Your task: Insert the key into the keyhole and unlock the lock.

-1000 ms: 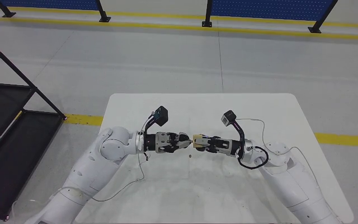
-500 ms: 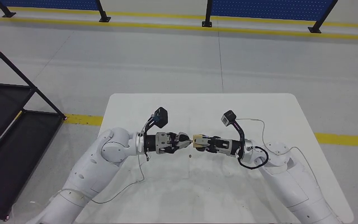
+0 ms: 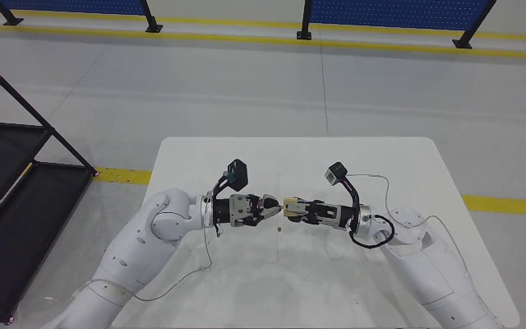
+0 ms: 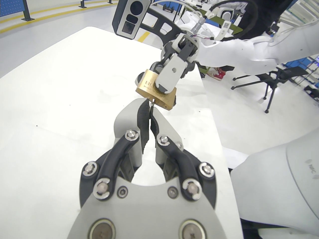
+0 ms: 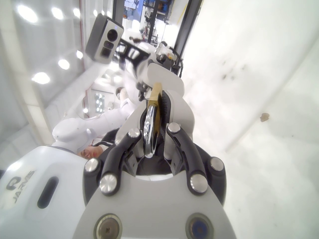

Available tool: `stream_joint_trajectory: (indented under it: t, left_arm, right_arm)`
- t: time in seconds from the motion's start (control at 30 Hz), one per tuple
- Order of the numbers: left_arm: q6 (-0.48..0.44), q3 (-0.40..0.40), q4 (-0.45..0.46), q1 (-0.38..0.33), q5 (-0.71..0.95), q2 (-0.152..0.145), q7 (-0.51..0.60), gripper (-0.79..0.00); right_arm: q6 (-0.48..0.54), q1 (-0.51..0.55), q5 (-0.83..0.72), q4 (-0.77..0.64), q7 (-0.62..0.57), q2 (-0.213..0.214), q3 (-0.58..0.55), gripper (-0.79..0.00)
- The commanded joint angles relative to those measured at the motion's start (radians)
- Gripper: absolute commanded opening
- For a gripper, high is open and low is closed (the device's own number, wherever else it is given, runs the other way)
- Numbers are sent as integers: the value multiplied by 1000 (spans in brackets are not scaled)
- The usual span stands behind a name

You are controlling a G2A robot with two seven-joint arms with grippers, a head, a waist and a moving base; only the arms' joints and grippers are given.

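Above the bench [image 3: 394, 164], near the centre of the top view, your left gripper [image 4: 150, 106] and right gripper [image 5: 159, 91] meet tip to tip. Your right gripper is clamped on the brass lock [image 4: 145, 85], holding it clear of the surface, with the chrome shackle [image 5: 149, 125] pointing back toward its wrist. Your left gripper is pinched together on the key [image 4: 152, 103], whose tip touches the lock's face opposite the shackle. How deep the key sits, you cannot tell.
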State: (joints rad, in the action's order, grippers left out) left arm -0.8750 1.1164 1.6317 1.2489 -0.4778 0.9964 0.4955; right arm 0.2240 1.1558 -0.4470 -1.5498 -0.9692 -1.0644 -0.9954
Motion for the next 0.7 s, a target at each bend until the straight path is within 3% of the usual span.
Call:
stream_joint_trajectory:
  t: [0.0, 0.67]
  left_arm:
    - [-5, 0, 1, 1, -8, 0, -11, -785]
    - [-25, 9, 15, 16, -102, 0, -99, -785]
  right_arm:
    - [0, 0, 0, 0, 0, 0, 0, -785]
    - [0, 0, 0, 0, 0, 0, 0, -785]
